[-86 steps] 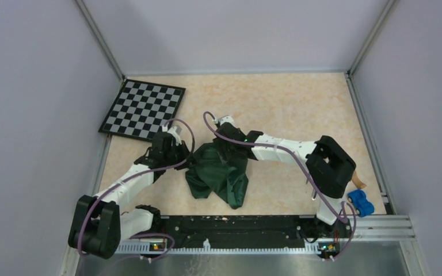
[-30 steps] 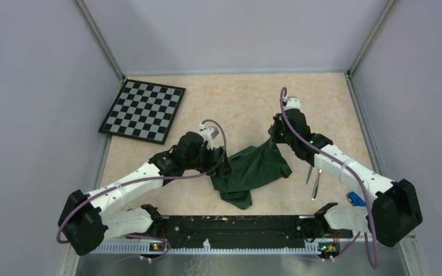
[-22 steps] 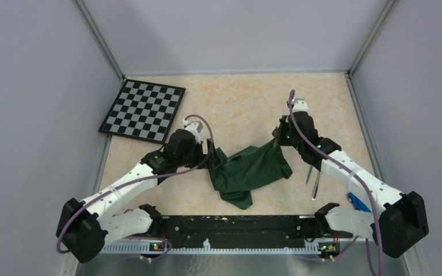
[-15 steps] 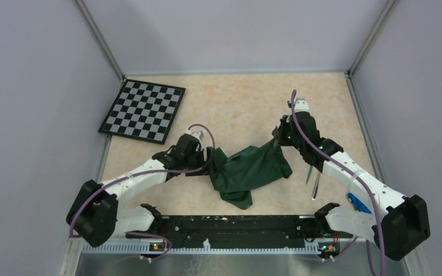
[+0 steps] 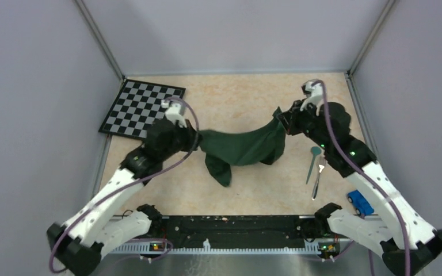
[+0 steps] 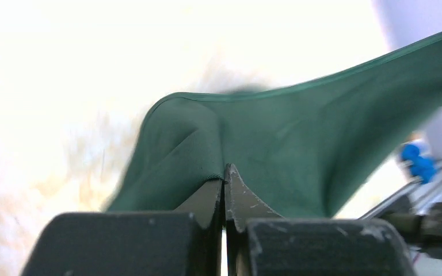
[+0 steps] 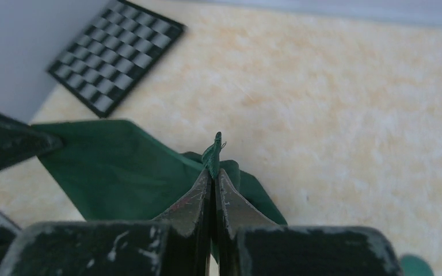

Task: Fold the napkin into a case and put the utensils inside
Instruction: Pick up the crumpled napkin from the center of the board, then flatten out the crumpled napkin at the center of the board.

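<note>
Green cloth, dark and plain: the napkin (image 5: 242,146) hangs stretched between both arms over mid-table. It sags in the middle, w/ one loose tail drooping toward the near edge. Your left gripper (image 5: 197,137) is clamped tight on the cloth's left end; its wrist view shows a hemmed fold pinched right at the fingertips. Your right gripper (image 5: 282,119) is clenched too, w/ only a small tuft of corner poking up past its tips. The utensils (image 5: 318,178) lie on the table (image 5: 236,95) just right of the napkin, approx. under the right arm, apart from the cloth. A checkered board (image 5: 144,109) sits far left; a blue toy car (image 5: 359,202) sits near right.

There's no case yet (the cloth isn't folded at all), so I'd judge you're at the spreading-out step.

Handling: the fabric looks light and limp, w/ no stiffness, so it'll likely drape and bunch wherever it's unsupported. The right grip looks thin, and a hard pull could slip it. Best hold is at corners or along the hem, kept taut while you lower it flat.
</note>
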`<state>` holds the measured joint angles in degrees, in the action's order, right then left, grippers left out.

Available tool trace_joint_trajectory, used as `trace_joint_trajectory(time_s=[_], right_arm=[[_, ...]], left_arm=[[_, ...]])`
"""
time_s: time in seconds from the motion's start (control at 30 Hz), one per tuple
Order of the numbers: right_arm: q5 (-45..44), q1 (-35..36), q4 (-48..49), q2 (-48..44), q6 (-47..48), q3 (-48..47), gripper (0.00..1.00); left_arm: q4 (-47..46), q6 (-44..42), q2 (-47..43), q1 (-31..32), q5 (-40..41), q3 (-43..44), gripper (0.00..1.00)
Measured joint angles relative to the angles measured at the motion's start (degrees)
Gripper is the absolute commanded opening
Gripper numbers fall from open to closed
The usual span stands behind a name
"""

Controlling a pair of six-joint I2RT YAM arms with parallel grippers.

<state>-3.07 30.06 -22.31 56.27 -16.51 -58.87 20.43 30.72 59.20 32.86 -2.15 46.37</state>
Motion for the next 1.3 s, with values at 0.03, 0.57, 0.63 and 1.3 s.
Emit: trace_joint_trajectory(time_s=[0.03, 0.57, 0.63, 1.3], right_arm=[[2.0, 0.0, 0.0, -2.6, 1.2, -1.0, 0.0], [7.5, -0.2, 11.3, -20.3, -0.4, -9.2, 0.0], [-0.1, -0.2, 10.8, -15.7, -0.6, -10.0, 0.0], [-1.4, -15.1, -3.9, 43.2, 3.8, -22.9, 0.77]], left_arm=[[-0.4, -1.2, -4.3, 0.0, 0.1, 1.6, 0.0], [-8.3, -8.1, -30.6, 0.0, 3.1, 13.4, 0.01], [-6.5, -6.9, -23.8, 0.1, 10.0, 15.8, 0.04], [8.5, -11.4, 30.0, -14.5, 4.5, 29.1, 0.99]])
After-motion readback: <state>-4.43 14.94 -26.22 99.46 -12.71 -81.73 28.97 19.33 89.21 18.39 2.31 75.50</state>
